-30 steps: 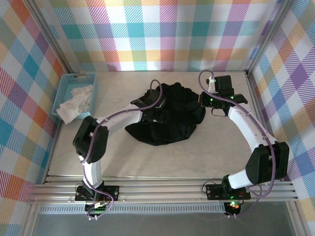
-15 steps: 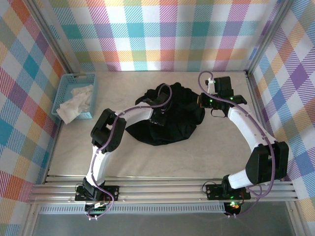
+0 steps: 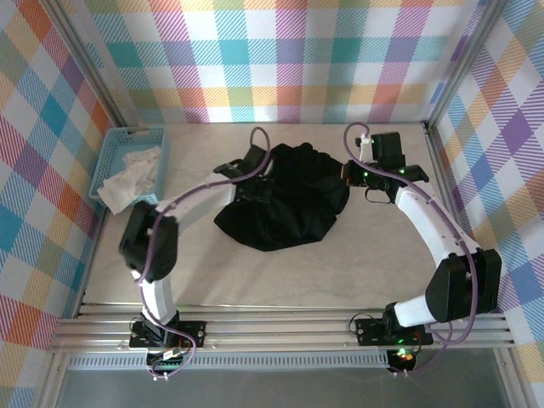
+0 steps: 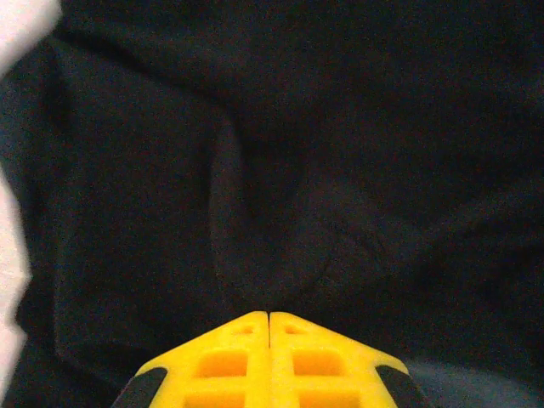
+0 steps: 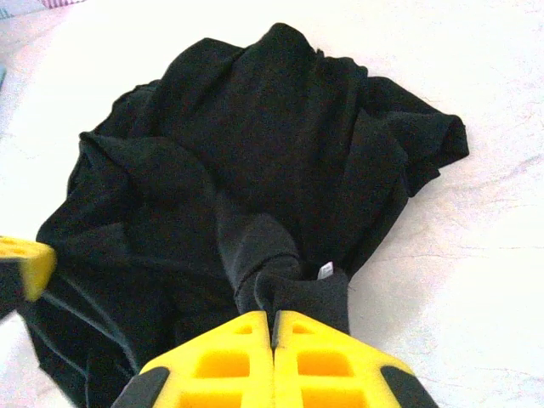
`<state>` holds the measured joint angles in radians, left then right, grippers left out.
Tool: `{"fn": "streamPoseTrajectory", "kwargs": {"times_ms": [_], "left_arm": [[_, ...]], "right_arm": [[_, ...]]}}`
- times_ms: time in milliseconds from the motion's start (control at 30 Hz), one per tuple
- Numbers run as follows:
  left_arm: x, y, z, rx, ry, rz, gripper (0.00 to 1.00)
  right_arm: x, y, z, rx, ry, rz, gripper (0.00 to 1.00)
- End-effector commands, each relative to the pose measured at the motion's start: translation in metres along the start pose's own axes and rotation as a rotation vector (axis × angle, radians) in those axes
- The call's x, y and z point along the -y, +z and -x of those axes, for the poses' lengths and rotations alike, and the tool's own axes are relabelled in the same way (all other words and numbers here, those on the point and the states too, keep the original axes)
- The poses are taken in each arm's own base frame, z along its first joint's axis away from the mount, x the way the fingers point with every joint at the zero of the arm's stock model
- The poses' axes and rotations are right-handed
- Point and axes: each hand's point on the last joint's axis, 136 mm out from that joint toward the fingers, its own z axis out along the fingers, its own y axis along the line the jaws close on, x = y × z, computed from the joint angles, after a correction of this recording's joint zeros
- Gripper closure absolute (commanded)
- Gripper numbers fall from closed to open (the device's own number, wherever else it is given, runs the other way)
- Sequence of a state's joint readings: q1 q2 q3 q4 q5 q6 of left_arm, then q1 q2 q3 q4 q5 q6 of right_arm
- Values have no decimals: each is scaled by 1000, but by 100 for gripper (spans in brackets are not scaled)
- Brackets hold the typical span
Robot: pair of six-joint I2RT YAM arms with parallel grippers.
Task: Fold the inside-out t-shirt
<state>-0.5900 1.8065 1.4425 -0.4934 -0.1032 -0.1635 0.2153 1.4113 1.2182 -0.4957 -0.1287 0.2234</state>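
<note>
Pinching the t-shirt with both: my left hand closed on a ridge, my right hand closed on a bunched edge. It's a crumpled heap mid-frame on the surface. No fold done; spreading and folding remain.

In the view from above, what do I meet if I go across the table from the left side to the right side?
light-blue basket → black t-shirt → right tool, shut on the shirt's right edge
</note>
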Motion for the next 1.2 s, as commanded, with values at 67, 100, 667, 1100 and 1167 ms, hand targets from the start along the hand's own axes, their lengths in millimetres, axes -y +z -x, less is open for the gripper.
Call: {"fn": "streamPoseTrajectory", "kwargs": {"times_ms": [67,100,667,1100,1167], "left_arm": [[-9,-62,37,183,-30,-51,100],[-13,-69,40,198,-34,-46,100],[-60,-57,-41,48,-110,101,97],[-76,-55,-91,-5,-174,149,91],[-82,-58,-94,-6,-173,175,89]], "right_arm": [[-24,-36,27,95,-10,80,100],[-27,-39,29,102,-9,93,100],[-20,-32,10,49,-6,80,100],[-15,-19,-5,3,7,82,100],[-16,-19,-4,3,7,82,100]]}}
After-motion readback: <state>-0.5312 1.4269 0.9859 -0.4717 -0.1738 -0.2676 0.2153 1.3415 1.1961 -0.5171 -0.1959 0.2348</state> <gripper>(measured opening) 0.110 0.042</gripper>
